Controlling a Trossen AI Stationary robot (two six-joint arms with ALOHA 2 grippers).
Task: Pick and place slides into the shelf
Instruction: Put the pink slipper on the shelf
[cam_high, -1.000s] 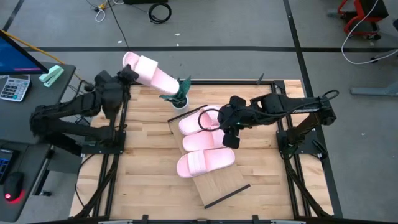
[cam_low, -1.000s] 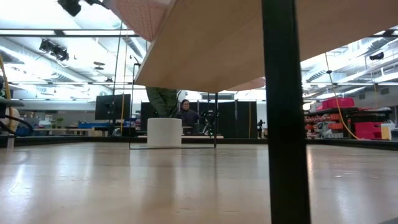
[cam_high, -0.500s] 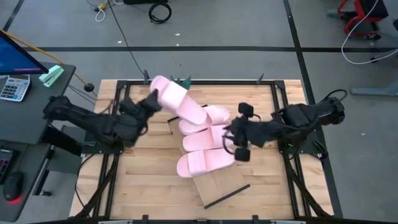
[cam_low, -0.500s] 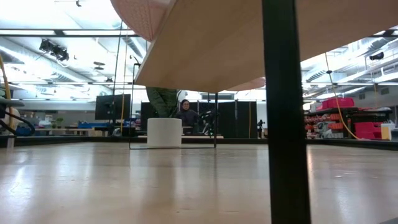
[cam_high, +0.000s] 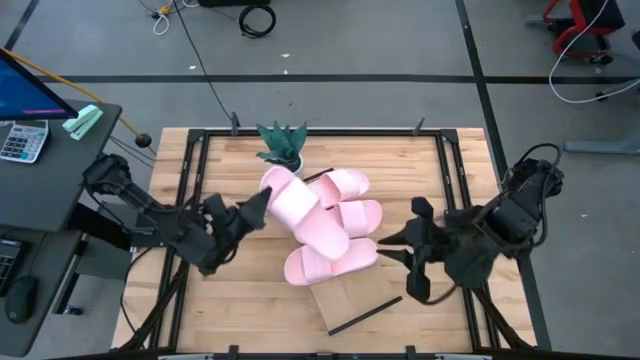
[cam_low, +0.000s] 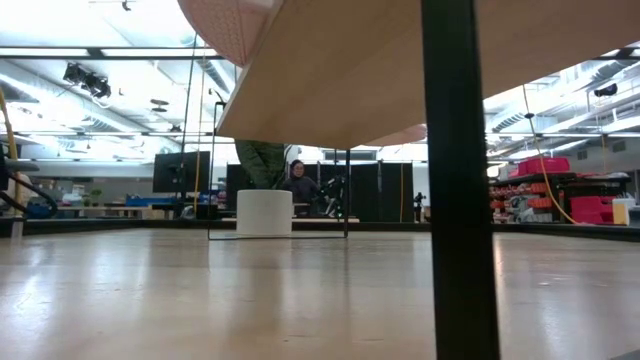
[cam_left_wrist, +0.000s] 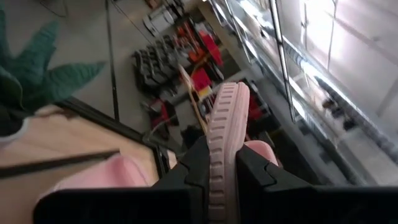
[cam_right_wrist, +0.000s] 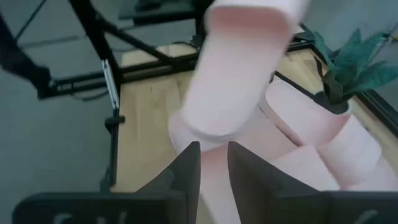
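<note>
The left gripper (cam_high: 252, 207) pinched a pink slide (cam_high: 300, 210) by its sole edge above three others on the shelf (cam_high: 355, 298). The right gripper (cam_high: 412, 248) hung empty, fingers narrowly parted. Foam – light, squashy, probably grippy; the rim suited best.

The high view looks straight down on the whole table (cam_high: 230, 300). The low view sits at tabletop level, facing the room under the shelf (cam_low: 350, 70). Each wrist view looks forward, close to the slides (cam_right_wrist: 236, 81). The potted plant (cam_high: 282, 145) appears in all views.
</note>
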